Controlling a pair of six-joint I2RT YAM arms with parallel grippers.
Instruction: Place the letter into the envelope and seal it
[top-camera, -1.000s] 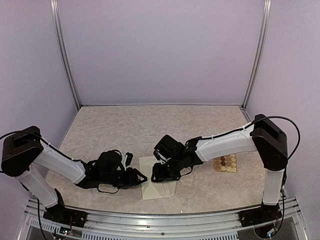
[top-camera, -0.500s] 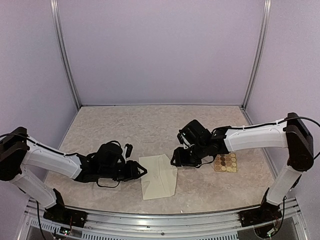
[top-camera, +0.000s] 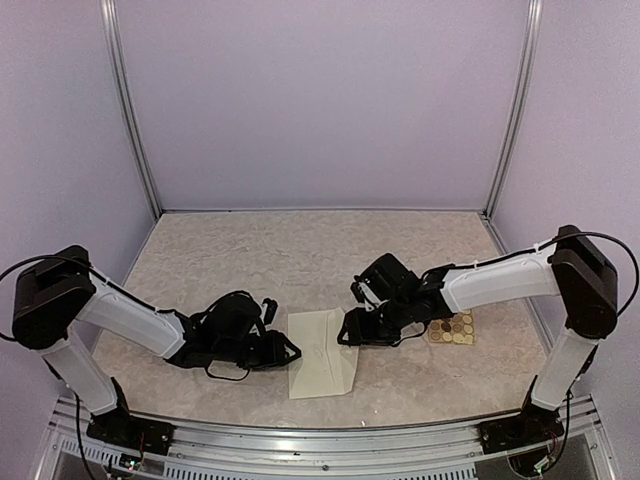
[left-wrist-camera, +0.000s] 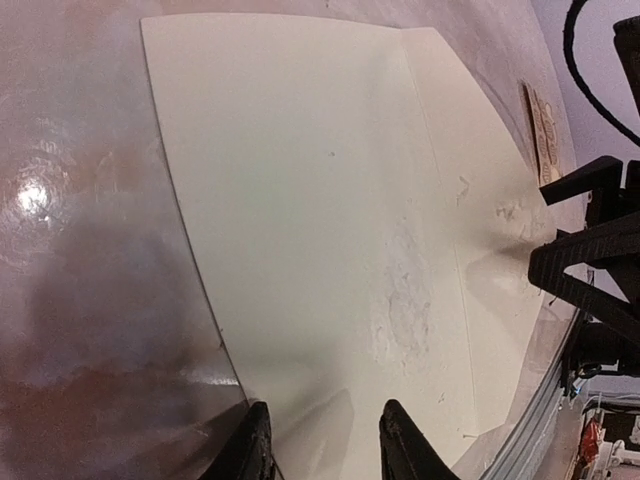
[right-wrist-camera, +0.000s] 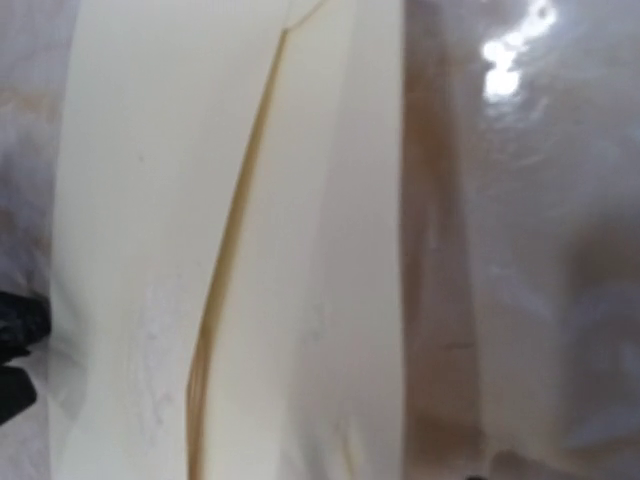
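Top external view showed the cream rectangular paper envelope (top-camera: 322, 355) lying flat near the front of the mottled beige surface (top-camera: 300, 250), between the two arms. The left gripper (top-camera: 288, 351) sat low at the envelope's left edge; the left wrist view showed its jaws slightly parted over that edge. The right gripper (top-camera: 348, 333) touched the envelope's right edge, and its jaws stood partly open. A small tan sheet of round brown stickers (top-camera: 455, 327) lay near, to its right.

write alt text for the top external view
A cream envelope lies flat on the table between two arms, left gripper at its left edge, right gripper at its right. A sticker sheet lies further right.
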